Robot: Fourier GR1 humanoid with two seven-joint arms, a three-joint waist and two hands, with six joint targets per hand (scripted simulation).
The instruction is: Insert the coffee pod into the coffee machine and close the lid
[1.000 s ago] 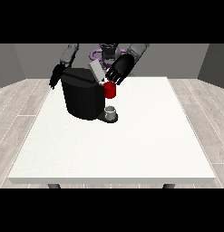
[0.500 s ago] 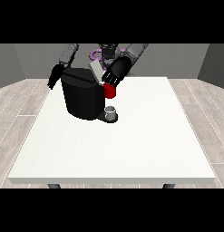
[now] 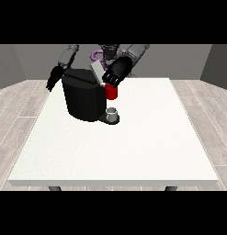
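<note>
No legible text or markings.

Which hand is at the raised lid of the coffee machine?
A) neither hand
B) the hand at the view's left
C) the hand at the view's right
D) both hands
C: the hand at the view's right is up against the raised lid atop the coffee machine, while the hand at the view's left hangs beside the machine's far side.
</note>
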